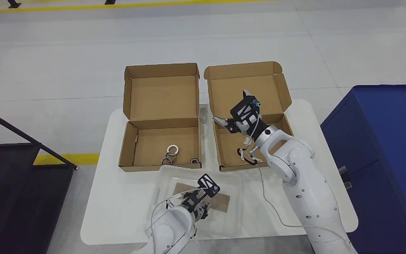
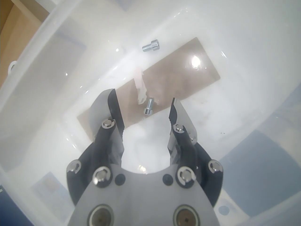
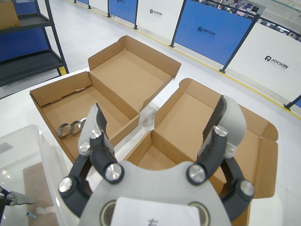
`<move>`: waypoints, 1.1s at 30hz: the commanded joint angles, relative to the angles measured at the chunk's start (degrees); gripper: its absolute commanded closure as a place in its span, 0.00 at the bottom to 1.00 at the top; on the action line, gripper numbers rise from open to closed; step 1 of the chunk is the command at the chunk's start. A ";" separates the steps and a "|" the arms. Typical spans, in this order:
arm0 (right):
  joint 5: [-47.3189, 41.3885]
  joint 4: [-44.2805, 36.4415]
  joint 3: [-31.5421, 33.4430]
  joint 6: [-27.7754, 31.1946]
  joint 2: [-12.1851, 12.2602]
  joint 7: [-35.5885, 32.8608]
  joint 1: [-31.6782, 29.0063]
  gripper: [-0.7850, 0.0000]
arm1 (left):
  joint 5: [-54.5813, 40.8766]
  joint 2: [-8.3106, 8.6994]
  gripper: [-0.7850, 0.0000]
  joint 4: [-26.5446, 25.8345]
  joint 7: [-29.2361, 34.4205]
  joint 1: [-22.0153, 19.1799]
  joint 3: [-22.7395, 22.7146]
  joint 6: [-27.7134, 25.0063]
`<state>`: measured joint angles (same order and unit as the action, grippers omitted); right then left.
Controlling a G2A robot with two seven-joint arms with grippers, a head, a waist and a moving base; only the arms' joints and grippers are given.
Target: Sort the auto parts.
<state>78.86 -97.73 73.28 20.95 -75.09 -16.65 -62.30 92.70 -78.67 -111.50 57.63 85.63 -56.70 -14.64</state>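
Inside a clear plastic bin my left gripper is open, low over a brown cardboard sheet. A small silver bolt lies between its fingertips, untouched. A second bolt rests farther off on the bin floor. My right gripper hangs open and empty above the right cardboard box. The left cardboard box holds metal rings. From above, the left gripper sits in the bin and the right gripper is over the right box.
Both boxes stand side by side at the back of the white table, lids folded back. A blue cabinet stands beside the table on the right. Black shelving is off to one side.
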 commanded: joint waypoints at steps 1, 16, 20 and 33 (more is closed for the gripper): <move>0.00 -0.01 0.00 0.01 0.00 0.00 -0.01 0.00 | -0.04 0.11 0.50 0.46 -0.08 -0.05 0.09 -0.93; 0.00 -0.01 0.00 0.01 0.00 0.00 -0.01 0.00 | 0.95 -0.20 0.53 3.10 0.57 -1.71 3.06 1.21; 0.00 -0.01 0.00 0.01 0.00 0.00 -0.01 0.00 | 0.67 -0.15 0.53 2.23 0.71 -1.53 2.99 1.42; 0.00 -0.01 0.00 0.01 0.00 0.00 -0.01 0.00 | 0.91 0.20 0.53 -0.22 0.56 0.71 2.22 3.78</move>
<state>78.86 -97.73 73.28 20.95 -75.09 -16.65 -62.29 93.22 -78.45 -111.75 58.43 86.17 -54.73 -11.28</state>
